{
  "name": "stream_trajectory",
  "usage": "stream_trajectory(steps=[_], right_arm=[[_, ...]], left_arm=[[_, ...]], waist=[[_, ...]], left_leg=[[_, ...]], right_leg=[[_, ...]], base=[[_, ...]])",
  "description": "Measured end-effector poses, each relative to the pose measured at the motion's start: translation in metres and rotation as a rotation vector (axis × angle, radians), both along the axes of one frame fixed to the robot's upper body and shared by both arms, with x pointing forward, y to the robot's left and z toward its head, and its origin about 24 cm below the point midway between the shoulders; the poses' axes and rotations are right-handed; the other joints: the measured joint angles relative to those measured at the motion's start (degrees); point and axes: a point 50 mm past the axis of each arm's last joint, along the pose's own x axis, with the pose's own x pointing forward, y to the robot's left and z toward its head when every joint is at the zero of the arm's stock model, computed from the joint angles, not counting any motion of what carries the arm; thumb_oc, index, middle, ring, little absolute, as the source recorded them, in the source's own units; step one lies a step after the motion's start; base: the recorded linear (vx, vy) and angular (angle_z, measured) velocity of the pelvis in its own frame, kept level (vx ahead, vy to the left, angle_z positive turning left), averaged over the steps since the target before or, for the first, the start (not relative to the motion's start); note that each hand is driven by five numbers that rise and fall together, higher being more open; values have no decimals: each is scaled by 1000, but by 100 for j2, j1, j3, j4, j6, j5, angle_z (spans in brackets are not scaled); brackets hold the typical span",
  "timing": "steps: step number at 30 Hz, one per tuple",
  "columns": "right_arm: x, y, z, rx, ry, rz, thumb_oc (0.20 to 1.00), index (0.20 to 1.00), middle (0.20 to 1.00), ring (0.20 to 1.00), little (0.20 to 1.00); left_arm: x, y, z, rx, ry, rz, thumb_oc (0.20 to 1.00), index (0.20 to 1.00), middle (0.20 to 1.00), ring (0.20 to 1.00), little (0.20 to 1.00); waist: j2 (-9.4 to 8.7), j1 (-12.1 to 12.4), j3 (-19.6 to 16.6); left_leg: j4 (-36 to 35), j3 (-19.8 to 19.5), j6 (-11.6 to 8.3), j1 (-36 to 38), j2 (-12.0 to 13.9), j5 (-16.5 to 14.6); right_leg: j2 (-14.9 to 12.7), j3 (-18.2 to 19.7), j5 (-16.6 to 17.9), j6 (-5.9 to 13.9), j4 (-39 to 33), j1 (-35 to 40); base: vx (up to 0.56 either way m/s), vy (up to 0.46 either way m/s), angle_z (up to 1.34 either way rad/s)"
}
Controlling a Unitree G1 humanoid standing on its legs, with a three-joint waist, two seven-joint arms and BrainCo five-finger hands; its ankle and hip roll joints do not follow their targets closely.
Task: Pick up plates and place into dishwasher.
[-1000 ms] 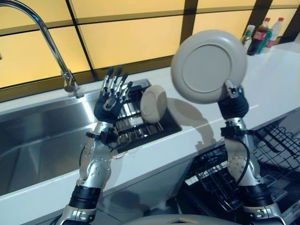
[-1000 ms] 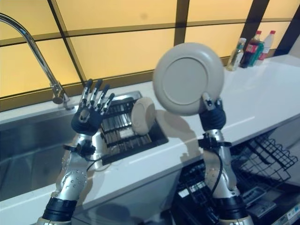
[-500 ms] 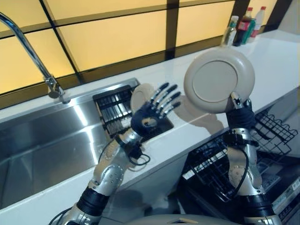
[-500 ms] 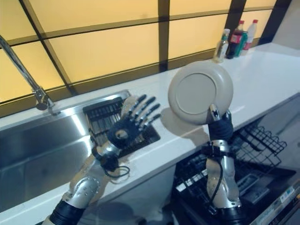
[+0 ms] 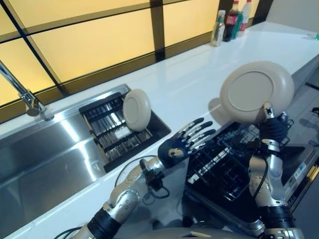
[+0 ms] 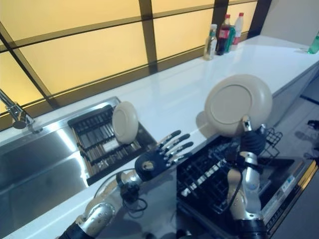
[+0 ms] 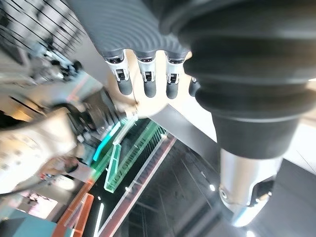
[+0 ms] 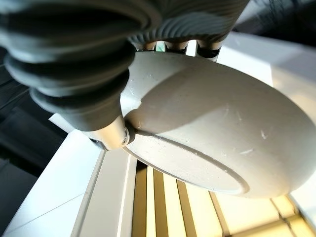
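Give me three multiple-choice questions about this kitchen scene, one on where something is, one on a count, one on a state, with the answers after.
1. Where does the second plate stand?
A. in the dish rack by the sink
B. in the dishwasher rack
C. flat on the counter

2. How many bottles stand together at the counter's far end?
A. one
B. two
C. four

3. What is the left robot hand doing?
A. clutching a plate
B. open, holding nothing
C. gripping the tap

Answers: 1 A, it stands on edge in the dark rack. 2 C, four stand together. 3 B, fingers spread; the right robot hand holds the raised plate.
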Motion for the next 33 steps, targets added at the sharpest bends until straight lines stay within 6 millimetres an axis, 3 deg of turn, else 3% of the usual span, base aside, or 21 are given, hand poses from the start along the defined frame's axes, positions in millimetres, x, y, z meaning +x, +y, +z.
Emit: stream_trajectory(steps=[2,12,21,24,28,30,33], right_arm=[[-2,-11,1,-24,12,-54,200,200,200,200,200],[-7,-29,13,-265,68,-223,200,200,200,200,200],[-9,-40,-13,-264,214,-233,200,200,200,200,200],[-9,-41,-19,-260,251,-193,200,200,200,200,200],[4,-35,-21,-238,260,-127,200,200,200,200,200],[8,-31,-26,-232,282,-112,200,200,200,200,200],[7,-35,-41,-222,347,-123,200,200,200,200,200]], left_arm=[[0,3,-5,30,7,16,1000,1000,1000,1000,1000],[-1,19,-15,122,-53,30,1000,1000,1000,1000,1000],[0,20,-12,130,-125,-52,1000,1000,1000,1000,1000],[-1,22,-13,124,-152,-118,1000,1000,1000,1000,1000],[-2,27,-14,117,-153,-172,1000,1000,1000,1000,1000],[-1,28,-11,79,-132,-188,1000,1000,1000,1000,1000],[-1,11,1,26,-146,-289,1000,1000,1000,1000,1000]], waist=[[-7,8,29],[63,9,108],[76,-3,222],[71,-109,233],[28,42,264],[18,45,296],[-222,10,466]], left_leg=[[1,4,11,-9,-8,-5],[0,-10,56,-51,-30,-23],[173,-11,78,-202,-47,-24],[327,-24,71,-206,-82,-98],[610,-522,304,-202,-401,-376],[631,-439,370,-221,-404,-417],[713,-346,449,-187,-476,-417]], right_leg=[[8,21,-1,1,43,-34],[-17,25,-32,-4,180,-106],[-41,8,-50,6,327,-266],[-11,50,-65,13,381,-305],[45,480,-33,63,501,-419],[-46,462,-84,240,506,-454],[-153,468,-100,327,655,-487]], base=[[-3,-30,-7],[1,-33,0],[-25,-29,1],[36,26,-8],[-35,66,-73],[-63,86,-64],[-77,81,-9]])
